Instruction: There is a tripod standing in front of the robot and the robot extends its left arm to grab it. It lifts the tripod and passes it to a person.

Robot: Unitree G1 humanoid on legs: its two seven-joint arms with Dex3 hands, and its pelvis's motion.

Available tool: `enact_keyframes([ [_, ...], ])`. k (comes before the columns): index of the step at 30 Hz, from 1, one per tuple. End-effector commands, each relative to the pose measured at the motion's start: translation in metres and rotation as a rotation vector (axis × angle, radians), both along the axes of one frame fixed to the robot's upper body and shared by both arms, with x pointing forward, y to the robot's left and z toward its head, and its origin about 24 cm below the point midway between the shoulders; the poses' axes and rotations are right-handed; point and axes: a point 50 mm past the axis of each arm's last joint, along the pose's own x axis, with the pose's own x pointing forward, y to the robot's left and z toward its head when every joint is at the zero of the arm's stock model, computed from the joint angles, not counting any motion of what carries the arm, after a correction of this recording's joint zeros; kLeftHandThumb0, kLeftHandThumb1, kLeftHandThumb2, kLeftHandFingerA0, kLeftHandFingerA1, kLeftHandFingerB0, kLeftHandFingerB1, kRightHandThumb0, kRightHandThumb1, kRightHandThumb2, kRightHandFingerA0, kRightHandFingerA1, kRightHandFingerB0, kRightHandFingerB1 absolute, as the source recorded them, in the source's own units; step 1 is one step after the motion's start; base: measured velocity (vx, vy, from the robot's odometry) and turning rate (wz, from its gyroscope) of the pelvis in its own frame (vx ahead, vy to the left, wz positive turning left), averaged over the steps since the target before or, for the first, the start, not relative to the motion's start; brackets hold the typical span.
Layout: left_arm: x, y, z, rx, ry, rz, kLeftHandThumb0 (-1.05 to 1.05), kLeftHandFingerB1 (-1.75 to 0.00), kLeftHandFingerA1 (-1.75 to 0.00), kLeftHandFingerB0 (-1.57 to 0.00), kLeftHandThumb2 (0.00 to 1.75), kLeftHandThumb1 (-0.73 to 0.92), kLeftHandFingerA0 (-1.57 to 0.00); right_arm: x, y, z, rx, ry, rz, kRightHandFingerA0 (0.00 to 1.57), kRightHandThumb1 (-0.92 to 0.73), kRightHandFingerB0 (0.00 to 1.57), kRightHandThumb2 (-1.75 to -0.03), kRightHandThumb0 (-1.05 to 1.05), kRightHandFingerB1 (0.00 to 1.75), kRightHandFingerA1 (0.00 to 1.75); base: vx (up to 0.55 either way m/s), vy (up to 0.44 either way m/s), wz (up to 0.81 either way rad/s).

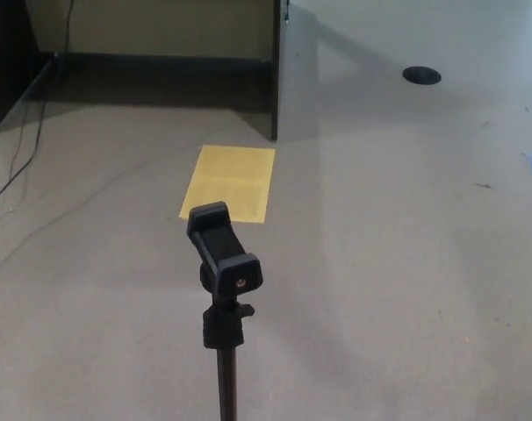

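A black tripod (224, 289) stands upright in the lower middle of the head view. Its phone clamp (222, 247) sits on top, tilted back, above a ball joint and a thin black pole (227, 386) that runs out of the bottom edge. Its legs are out of the picture. Neither of my hands shows, and no part of my arms is in view. No person is in view either.
A yellow sheet (229, 182) lies on the grey carpet beyond the tripod. A dark partition edge (276, 70) and a shadowed recess stand at the back. Cables (25, 149) run down the far left. A black round floor plate (421, 75) sits at the back right.
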Motion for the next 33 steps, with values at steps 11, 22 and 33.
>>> enact_keyframes([
  [11,0.069,-0.061,0.078,-0.334,-0.464,-0.295,-0.28,-0.47,-0.48,0.0,0.83,0.25,-0.02,0.0,-0.001,0.001,0.013,-0.025,0.009,0.63,-0.69,0.42,-0.61,-0.39,0.34,0.41,0.0,0.0,0.0],
  [22,0.114,-0.117,0.129,-0.398,-0.579,-0.497,-0.31,-0.48,-0.49,0.0,0.83,0.24,-0.03,0.005,-0.001,0.004,0.004,-0.04,0.028,0.69,-0.7,0.45,-0.61,-0.41,0.36,0.43,0.0,0.0,0.0],
  [33,0.131,-0.156,0.131,-0.544,-0.555,-0.54,-0.31,-0.48,-0.48,0.0,0.81,0.2,-0.03,0.003,0.0,0.003,-0.014,-0.036,0.049,0.64,-0.58,0.41,-0.87,-0.49,0.49,0.58,0.0,0.0,0.0],
])
